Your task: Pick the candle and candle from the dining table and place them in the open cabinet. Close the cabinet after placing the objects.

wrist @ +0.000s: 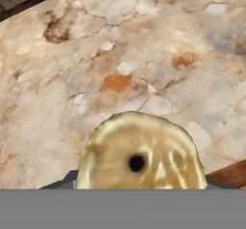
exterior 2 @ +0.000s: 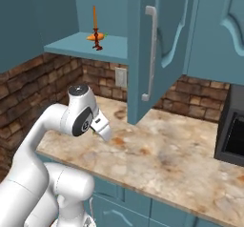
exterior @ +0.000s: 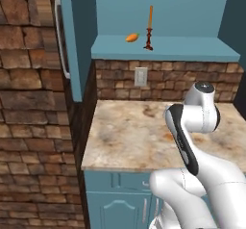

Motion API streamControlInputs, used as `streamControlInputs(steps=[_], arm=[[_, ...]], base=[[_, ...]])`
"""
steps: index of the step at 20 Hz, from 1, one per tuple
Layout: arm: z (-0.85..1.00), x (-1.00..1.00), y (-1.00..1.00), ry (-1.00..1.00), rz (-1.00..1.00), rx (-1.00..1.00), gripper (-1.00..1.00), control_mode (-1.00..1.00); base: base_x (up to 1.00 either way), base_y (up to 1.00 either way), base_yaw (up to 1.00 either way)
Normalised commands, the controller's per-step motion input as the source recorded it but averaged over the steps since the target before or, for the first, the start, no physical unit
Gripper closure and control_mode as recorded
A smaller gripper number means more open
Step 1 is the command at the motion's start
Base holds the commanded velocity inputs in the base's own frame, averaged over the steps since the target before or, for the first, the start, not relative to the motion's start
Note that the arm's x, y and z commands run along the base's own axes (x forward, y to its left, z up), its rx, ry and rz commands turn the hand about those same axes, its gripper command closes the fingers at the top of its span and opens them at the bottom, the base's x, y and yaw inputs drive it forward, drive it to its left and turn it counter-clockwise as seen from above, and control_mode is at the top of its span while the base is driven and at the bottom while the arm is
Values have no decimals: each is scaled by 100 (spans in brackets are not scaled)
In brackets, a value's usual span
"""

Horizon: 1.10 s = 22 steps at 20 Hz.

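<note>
A squat yellowish-gold candle (wrist: 139, 158) with a dark wick hole sits right at the camera in the hand view, and my gripper (exterior 2: 106, 131) is shut on it. It hangs a little above the marbled dining table (wrist: 120, 55), near the top's left front part (exterior 2: 181, 154). The tall thin orange candle (exterior: 150, 28) stands upright on its dark stand on the shelf (exterior: 192, 47) of the open teal cabinet; the right base view has it too (exterior 2: 95, 26). My fingertips are hidden behind the gold candle.
A small orange oval lump (exterior: 132, 37) lies beside the taper on the shelf. Both cabinet doors stand open, the left one (exterior: 72, 40) against the brick wall, the right one (exterior 2: 152, 49) jutting over the counter. A wall outlet (exterior: 140, 76) sits below the shelf.
</note>
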Motion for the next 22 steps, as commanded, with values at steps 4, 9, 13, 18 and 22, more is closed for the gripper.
streamControlInputs(steps=[4, 9, 13, 18, 22], arm=[[0, 0, 0, 0, 0, 0, 100, 100], [0, 14, 23, 0, -8, -10, 100, -100], [0, 12, 25, 0, -10, -10, 100, -100], [22, 0, 5, -7, -2, -2, 100, -100], [47, -4, 0, -14, 0, 0, 100, -100]], base=[[38, 31, -11], [5, 6, -2], [0, 0, 0], [0, 0, 0], [0, 0, 0]])
